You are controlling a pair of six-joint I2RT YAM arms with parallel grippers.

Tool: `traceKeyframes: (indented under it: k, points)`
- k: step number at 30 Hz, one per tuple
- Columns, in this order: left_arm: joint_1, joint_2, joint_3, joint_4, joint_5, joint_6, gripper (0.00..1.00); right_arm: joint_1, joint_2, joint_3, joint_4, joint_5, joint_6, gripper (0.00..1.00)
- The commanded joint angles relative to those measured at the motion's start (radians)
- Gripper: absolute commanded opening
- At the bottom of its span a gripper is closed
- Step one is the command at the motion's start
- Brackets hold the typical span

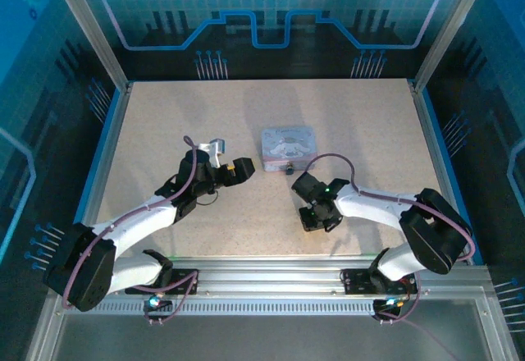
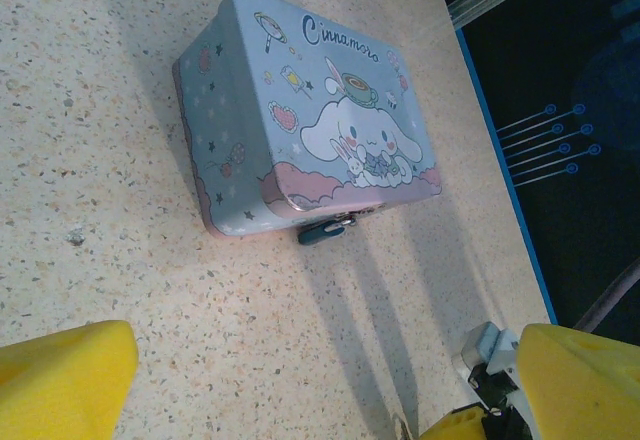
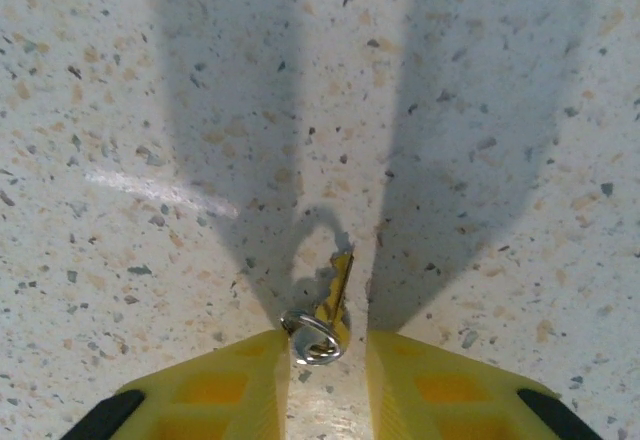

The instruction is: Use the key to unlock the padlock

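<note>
Around the pale blue cartoon-printed box the table lies bare on every side, with wide free room to its left, right and far side before the aluminium rails and blue edging that border the top. On the box's near left, the left gripper hovers with its yellow fingers spread wide, holding nothing. On the box's near side, well apart from it, the right gripper points down at the table. Its yellow pads stand close on either side of the key; one pad touches the key's ring, a sliver of table shows at the other, and I cannot tell whether they grip it. The key is a thin brass-toned sliver on a small silver split ring, tilted up off the table. The padlock is tiny and teal-blue with a small metal shackle, hanging at the clasp on the box's near front wall and touching the table. The surface is a pale speckled stone-look top marked by finger shadows. Dark blue circuit-print panels wall the room beyond the box.
</note>
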Motion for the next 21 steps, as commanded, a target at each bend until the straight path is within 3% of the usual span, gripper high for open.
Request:
traceKeyframes:
  k: [1,10,16,21]
  points:
    - [-0.008,-0.025,0.026,-0.01,-0.015,-0.008,0.99,0.019,0.019,0.016,-0.046,0.017,0.015,0.22]
    - [-0.008,-0.056,0.037,-0.053,-0.031,0.01,0.99,0.028,0.005,0.03,-0.061,0.07,-0.014,0.01]
    - [-0.008,-0.105,0.059,-0.105,-0.033,0.014,0.99,0.071,-0.066,0.063,-0.059,0.201,-0.107,0.0]
    - [-0.008,-0.154,0.1,-0.175,-0.005,0.001,0.99,0.117,-0.145,0.09,0.05,0.31,-0.254,0.0]
